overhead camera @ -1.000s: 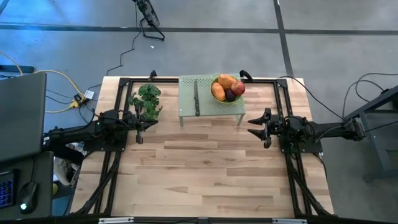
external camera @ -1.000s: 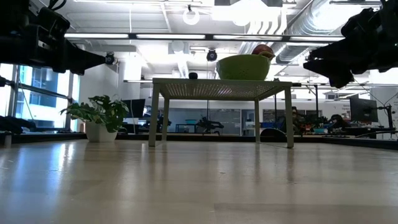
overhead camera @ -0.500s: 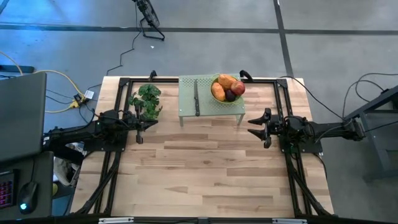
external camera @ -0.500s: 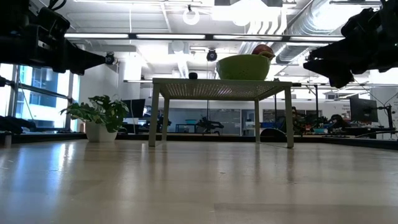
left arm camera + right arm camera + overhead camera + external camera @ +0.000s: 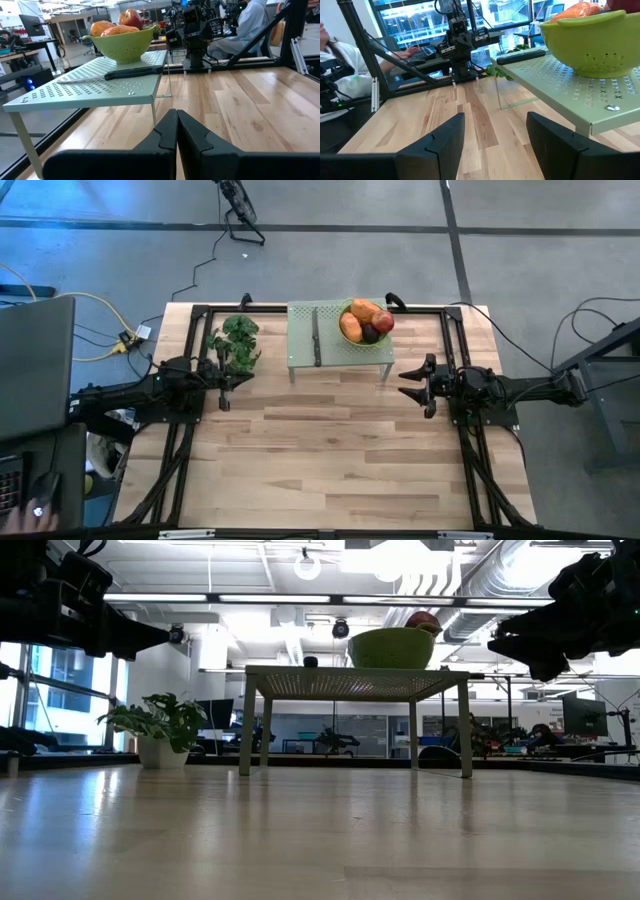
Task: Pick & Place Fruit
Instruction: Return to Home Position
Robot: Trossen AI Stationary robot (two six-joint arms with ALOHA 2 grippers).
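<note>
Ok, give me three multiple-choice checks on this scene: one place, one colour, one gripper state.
1. Where does the knife lie?
A) on the shelf, beside the bowl
B) inside the bowl
C) in a gripper
2. What colour is the bowl?
A) white
B) green
C) blue
3. How is the right gripper?
A) shut on the knife
B) shut, empty
C) open, empty
Answers: 1 A, the high view shows it on the shelf left of the bowl; 2 B, its wall shows green; 3 C, its fingers stand apart with nothing between.
</note>
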